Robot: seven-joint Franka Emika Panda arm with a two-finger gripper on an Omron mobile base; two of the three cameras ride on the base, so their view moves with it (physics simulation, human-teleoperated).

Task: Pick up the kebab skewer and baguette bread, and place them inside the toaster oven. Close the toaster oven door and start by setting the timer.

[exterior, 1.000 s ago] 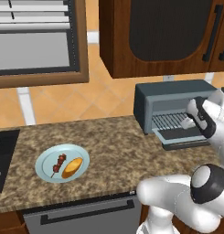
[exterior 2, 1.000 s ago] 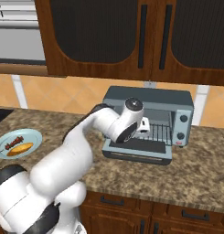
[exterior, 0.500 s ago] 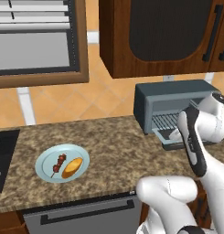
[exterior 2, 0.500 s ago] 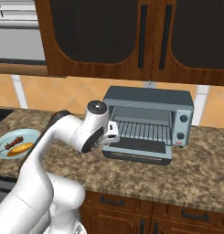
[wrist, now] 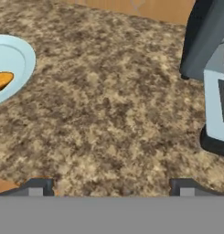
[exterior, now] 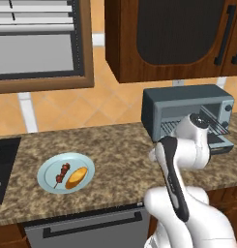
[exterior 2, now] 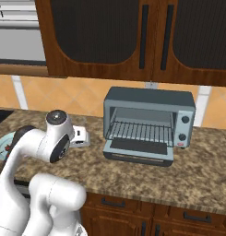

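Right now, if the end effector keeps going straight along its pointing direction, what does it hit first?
Probably the bare granite countertop between the light blue plate and the toaster oven; the open end effector has nothing else ahead, though depth is unclear.

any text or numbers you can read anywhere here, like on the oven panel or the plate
None can be read.
Boxy blue-grey toaster oven: its light side control panel carries two dark round knobs and a small red spot; any markings around them are too small to tell.
Round pale blue plate, dark wooden cabinets, speckled brown stone counter: no lettering visible.
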